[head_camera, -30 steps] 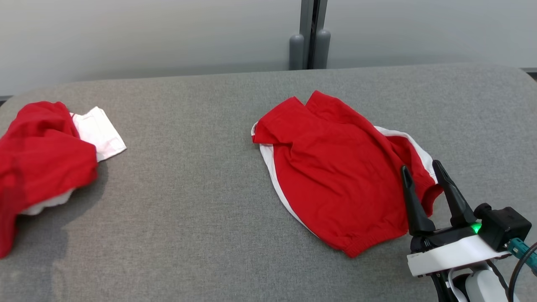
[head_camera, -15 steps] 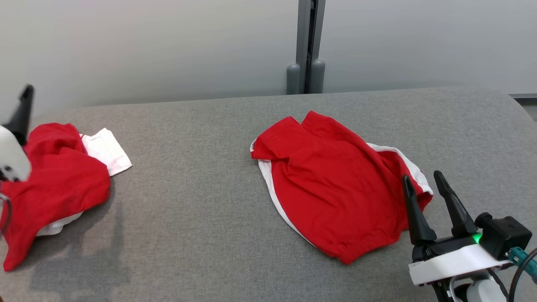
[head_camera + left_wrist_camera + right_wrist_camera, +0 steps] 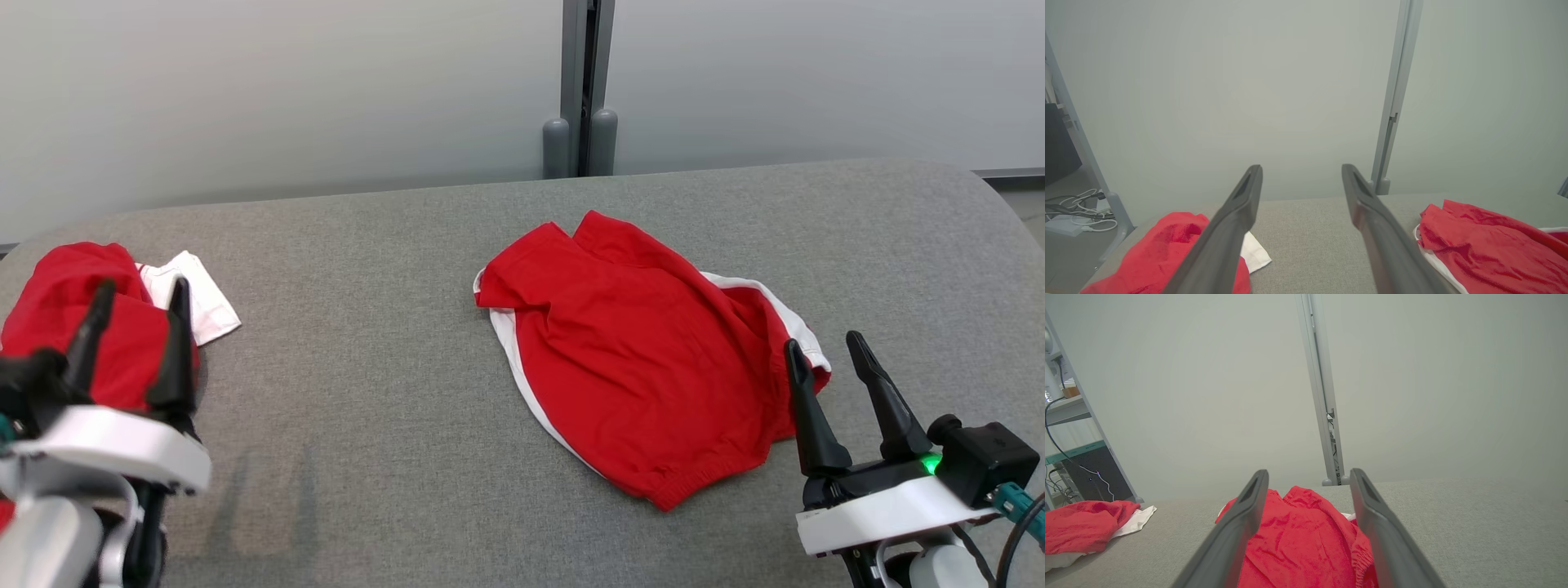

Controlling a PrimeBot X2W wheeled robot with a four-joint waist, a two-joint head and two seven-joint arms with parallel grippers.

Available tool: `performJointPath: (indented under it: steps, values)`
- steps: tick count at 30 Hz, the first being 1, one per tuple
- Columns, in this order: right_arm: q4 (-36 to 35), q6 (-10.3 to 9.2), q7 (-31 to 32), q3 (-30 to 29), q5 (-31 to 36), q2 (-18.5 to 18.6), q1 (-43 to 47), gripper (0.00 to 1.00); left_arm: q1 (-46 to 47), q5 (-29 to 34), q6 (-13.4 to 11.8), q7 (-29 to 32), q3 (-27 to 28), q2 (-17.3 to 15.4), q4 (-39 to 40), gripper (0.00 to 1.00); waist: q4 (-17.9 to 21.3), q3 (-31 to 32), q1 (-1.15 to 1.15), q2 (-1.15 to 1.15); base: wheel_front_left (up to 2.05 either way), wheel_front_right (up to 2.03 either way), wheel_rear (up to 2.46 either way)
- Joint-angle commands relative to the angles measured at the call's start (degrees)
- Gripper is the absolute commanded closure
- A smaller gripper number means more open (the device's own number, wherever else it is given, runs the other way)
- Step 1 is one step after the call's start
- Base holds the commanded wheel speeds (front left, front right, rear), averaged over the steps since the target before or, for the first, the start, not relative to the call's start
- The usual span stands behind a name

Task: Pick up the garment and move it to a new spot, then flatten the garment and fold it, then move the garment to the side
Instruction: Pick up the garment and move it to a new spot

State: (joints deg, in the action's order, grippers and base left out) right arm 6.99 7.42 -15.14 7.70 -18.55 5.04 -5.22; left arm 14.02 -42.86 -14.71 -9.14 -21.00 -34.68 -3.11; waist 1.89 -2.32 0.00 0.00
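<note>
My right gripper [image 3: 820, 340] and my left gripper [image 3: 143, 283] were both wide open and held nothing. The garment [image 3: 645, 359] lay just ahead and to the left of the right gripper, with its hem near the left fingertip. A second red heap [image 3: 57, 278] lay just beyond the left gripper. I judged one risk: a shallow pinch could catch only the top layer, and the cloth would then drag in a bunch.

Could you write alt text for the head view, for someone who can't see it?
A red garment with white trim lies rumpled on a grey fabric surface; another red-and-white garment sits far left. The left gripper and right gripper hover, jaws open.
</note>
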Motion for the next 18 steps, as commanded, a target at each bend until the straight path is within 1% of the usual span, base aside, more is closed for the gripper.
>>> performJointPath:
  steps: [1, 4, 8, 12, 18]
  values:
    - [0.0, 0.14, 0.0, -0.2, -0.2, 0.2, 0.1, 0.00, -1.9, 0.2, -0.5, -2.1, 0.1, 1.0, -0.4, 0.00, 0.1, -0.1, 0.00, 0.00, 0.00, 0.00, 0.00]
    - [0.0, 0.14, 0.0, 0.1, -0.1, 0.5, 0.3, 0.00, -5.0, 1.2, -0.9, -4.8, -0.4, 4.3, -1.4, 0.00, 0.2, -0.1, 0.00, 0.00, 0.00, 0.00, 0.00]
    - [-0.3, 0.13, 0.0, 0.5, -0.2, 1.2, 0.8, 0.00, -7.8, 3.9, -1.0, -6.0, 0.7, 8.0, -1.1, 0.00, 0.3, -0.7, 0.00, 0.00, 0.00, 0.00, 0.00]
    - [-0.8, 0.14, 0.0, 0.5, -0.4, 1.4, 1.0, 0.00, -10.4, 7.7, 0.3, -6.1, 4.2, 13.3, 0.9, 0.00, 0.3, -1.4, 0.00, 0.00, 0.00, 0.00, 0.00]
    - [-0.9, 0.14, 0.0, -0.3, -0.6, 0.5, 0.7, 0.00, -12.2, 12.4, 4.0, -6.1, 8.1, 21.7, 0.1, 0.00, 0.4, -2.1, 0.00, 0.00, 0.00, 0.00, 0.00]
